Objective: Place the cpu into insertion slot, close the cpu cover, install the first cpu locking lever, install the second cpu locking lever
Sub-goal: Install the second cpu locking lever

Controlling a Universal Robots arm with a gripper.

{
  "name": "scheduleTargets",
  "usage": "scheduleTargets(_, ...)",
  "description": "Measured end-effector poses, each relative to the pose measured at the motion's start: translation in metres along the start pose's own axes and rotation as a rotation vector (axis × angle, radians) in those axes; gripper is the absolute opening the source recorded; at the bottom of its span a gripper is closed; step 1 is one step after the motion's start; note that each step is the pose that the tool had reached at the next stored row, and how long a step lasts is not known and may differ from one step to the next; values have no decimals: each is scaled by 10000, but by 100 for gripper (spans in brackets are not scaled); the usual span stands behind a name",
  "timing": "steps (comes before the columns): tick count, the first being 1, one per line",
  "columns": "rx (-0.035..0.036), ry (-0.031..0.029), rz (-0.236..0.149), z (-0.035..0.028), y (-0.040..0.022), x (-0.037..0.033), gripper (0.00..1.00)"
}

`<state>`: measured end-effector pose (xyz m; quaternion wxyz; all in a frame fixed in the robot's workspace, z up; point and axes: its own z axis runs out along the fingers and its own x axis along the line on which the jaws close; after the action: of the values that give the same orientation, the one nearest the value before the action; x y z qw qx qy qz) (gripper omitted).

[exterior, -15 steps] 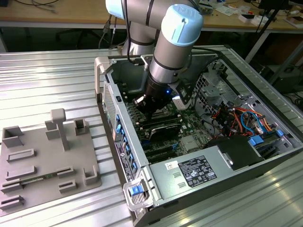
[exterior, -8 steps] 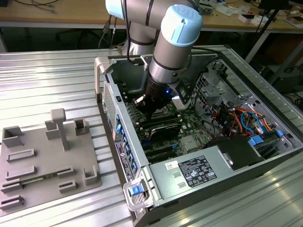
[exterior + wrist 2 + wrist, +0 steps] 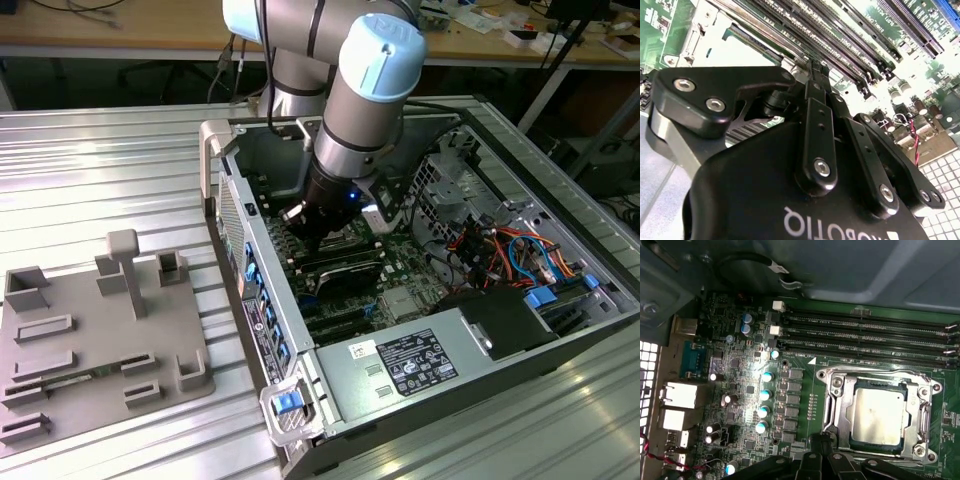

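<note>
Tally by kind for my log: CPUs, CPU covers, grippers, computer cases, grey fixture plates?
cpu: 1
cpu cover: 1
gripper: 1
computer case: 1
grey fixture plate: 1
Total: 5

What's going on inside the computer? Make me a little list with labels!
Place: an open computer case on a ribbed metal table
Robot arm: reaches down into the case, over the green motherboard
Gripper: fingers pressed together, holding nothing, just above the board
Cpu: sits flat in its socket, silver top up
Cpu cover: shiny frame lies down around the cpu
Nearby: long dark memory slots beside the socket
Also: grey plastic holder tray on the table, at the exterior view's left
</note>
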<state>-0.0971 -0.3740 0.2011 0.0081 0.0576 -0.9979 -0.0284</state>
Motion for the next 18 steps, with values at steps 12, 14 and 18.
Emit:
scheduleTargets(12, 238, 17, -27, -29, 0, -1, 11)
scheduleTargets(14, 245, 25, -29, -68, 1, 1, 11)
scheduleTargets(18, 247, 27, -34, -137, 6, 2, 11)
